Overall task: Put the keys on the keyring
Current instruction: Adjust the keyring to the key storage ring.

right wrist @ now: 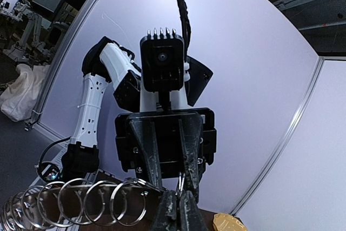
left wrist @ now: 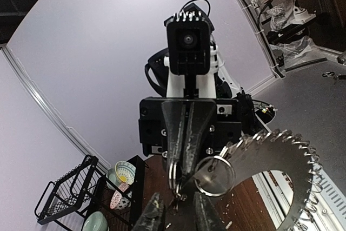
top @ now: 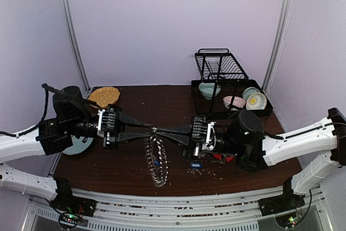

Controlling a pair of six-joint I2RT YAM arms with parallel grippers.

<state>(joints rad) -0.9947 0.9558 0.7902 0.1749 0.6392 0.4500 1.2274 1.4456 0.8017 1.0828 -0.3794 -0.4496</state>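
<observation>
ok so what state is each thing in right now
right tool: shut on a ring of keyring
left tool: part closed at same ring, grip unclear
keyring: top held up, rest drooping
blue-tagged key: loose on table
red-tagged key: loose on table
bowls: in rack

A robotics lab: pale partition walls (top: 173, 25) on aluminium posts (top: 73, 31), cluttered equipment benches (left wrist: 278, 9) beyond.

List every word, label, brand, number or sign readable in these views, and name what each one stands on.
No text can be read in any view.
keys: the plastic tags are too small to show any print.
keyring: bare metal rings, no marking visible.
bowls: painted patterns only, no lettering visible.
</observation>
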